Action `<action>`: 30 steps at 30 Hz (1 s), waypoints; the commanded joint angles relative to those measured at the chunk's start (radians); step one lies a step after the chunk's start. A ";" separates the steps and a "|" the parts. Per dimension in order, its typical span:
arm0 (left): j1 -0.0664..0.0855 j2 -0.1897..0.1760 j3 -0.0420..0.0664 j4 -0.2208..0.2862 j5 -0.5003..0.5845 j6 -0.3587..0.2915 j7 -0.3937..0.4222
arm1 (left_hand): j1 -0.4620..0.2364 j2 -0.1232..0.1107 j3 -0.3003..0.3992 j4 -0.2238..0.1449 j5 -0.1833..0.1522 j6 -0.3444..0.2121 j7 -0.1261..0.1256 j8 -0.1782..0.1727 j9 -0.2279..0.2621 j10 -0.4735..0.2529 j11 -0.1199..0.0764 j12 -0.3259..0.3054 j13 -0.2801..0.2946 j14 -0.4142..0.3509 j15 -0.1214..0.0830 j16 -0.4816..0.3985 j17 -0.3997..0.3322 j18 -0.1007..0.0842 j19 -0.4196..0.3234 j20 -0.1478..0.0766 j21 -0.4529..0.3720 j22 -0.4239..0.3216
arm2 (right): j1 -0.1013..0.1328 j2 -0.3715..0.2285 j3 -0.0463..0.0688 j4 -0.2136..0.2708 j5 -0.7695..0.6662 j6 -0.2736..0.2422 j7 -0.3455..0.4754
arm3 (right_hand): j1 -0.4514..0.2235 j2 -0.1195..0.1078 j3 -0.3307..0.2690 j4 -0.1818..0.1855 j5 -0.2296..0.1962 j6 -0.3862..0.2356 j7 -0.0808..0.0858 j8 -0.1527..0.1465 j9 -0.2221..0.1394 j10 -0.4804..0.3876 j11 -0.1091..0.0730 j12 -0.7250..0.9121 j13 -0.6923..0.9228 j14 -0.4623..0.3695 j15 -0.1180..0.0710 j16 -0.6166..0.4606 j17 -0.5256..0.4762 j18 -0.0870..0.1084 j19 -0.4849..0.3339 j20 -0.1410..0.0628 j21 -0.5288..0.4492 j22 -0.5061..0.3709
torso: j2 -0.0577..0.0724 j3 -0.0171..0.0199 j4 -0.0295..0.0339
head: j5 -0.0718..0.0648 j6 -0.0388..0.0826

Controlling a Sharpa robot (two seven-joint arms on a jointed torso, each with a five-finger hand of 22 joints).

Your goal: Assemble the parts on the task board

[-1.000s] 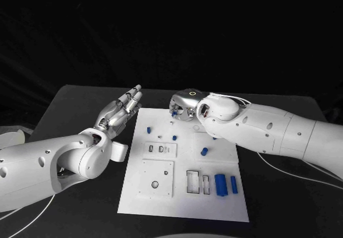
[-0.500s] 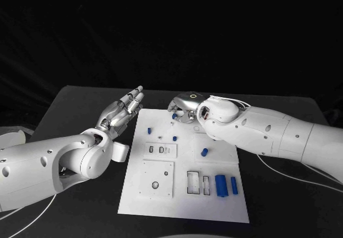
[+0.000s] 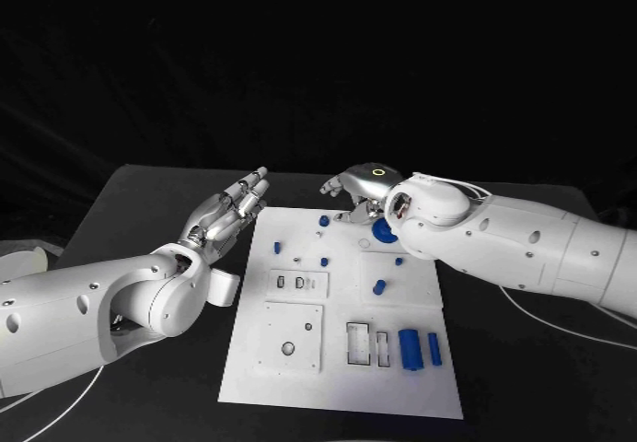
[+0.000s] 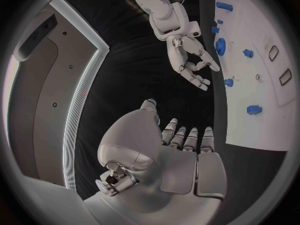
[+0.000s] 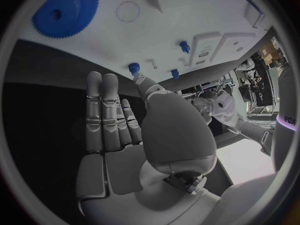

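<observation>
The white task board (image 3: 299, 318) lies in the middle of the table. A blue gear (image 3: 384, 230) lies flat on its far end, also seen in the right wrist view as the gear (image 5: 65, 10) on the board (image 5: 187, 20). Small blue pegs (image 3: 324, 221) (image 3: 278, 247) (image 3: 378, 286) are scattered on the far half. My right hand (image 3: 356, 191) hovers over the board's far edge beside the gear, fingers spread, holding nothing. My left hand (image 3: 228, 210) is held flat and open beside the board's far left corner. The left wrist view shows the right hand (image 4: 190, 62) near the gear (image 4: 220, 46).
Two long blue blocks (image 3: 411, 347) (image 3: 434, 347) lie near the board's near right corner, beside rectangular slots (image 3: 358, 339). A round hole (image 3: 288, 348) and small slots (image 3: 282, 276) sit on the board's left side. Black table surrounds the board.
My right hand has moved right along the far edge and spread its fingers, uncovering the blue gear and a peg on the board. My left hand has barely moved.
</observation>
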 commanded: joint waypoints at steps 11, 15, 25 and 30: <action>0.000 0.004 -0.005 -0.006 -0.001 0.032 -0.002 | 0.042 -0.003 0.020 -0.006 0.038 0.057 0.025 0.028 0.009 0.001 0.013 -0.003 0.000 -0.001 0.010 -0.004 -0.002 0.016 0.001 0.010 -0.006 -0.002 | 0.046 -0.213 -0.005 0.191 0.063 0.084 -0.059 | 0.006 0.016 -0.024 0.003 0.000 0.084 -0.036 0.006 -0.006 0.202 -0.047 0.354 0.205 -0.003 -0.025 -0.056 -0.031 0.012 0.008 -0.015 -0.073 -0.013 | -0.007 0.0011 -0.0062 | -0.003 -0.010; 0.000 0.010 -0.008 -0.010 -0.001 0.037 -0.004 | 0.049 -0.006 0.022 -0.009 0.047 0.066 0.028 0.033 0.010 0.001 0.015 -0.003 0.000 -0.001 0.010 -0.004 -0.002 0.016 0.001 0.011 -0.006 -0.002 | 0.030 -0.249 -0.010 0.189 0.084 0.124 -0.069 | -0.025 0.018 -0.066 0.020 -0.029 0.121 -0.026 0.008 0.006 0.106 -0.067 0.891 0.699 0.064 -0.035 0.147 0.222 0.014 0.036 -0.031 -0.070 0.016 | -0.010 0.0021 -0.0048 | -0.001 -0.009; -0.001 0.018 -0.014 -0.017 -0.001 0.048 -0.005 | 0.057 -0.009 0.025 -0.012 0.058 0.057 0.026 0.033 0.008 0.000 0.016 -0.003 0.000 -0.001 0.011 -0.004 -0.002 0.016 0.001 0.011 -0.006 -0.002 | -0.008 -0.276 -0.013 0.154 0.083 0.112 -0.092 | -0.128 0.040 -0.147 0.098 -0.009 0.128 -0.025 -0.001 0.038 0.750 -0.109 1.411 1.484 0.324 -0.068 0.681 0.916 -0.078 0.305 -0.063 0.426 0.517 | -0.011 0.0025 -0.0048 | -0.008 -0.009; -0.001 0.017 -0.015 -0.018 -0.001 0.051 -0.006 | 0.058 -0.009 0.026 -0.012 0.059 0.056 0.025 0.033 0.008 0.000 0.015 -0.003 0.000 -0.001 0.011 -0.004 -0.002 0.015 0.001 0.011 -0.006 -0.002 | -0.022 -0.267 -0.014 0.134 0.078 0.093 -0.097 | -0.157 0.043 -0.165 0.117 -0.001 0.120 -0.025 -0.007 0.039 0.750 -0.113 1.411 1.484 0.345 -0.075 0.715 0.967 -0.088 0.335 -0.070 0.482 0.574 | -0.010 0.0024 -0.0037 | -0.005 -0.011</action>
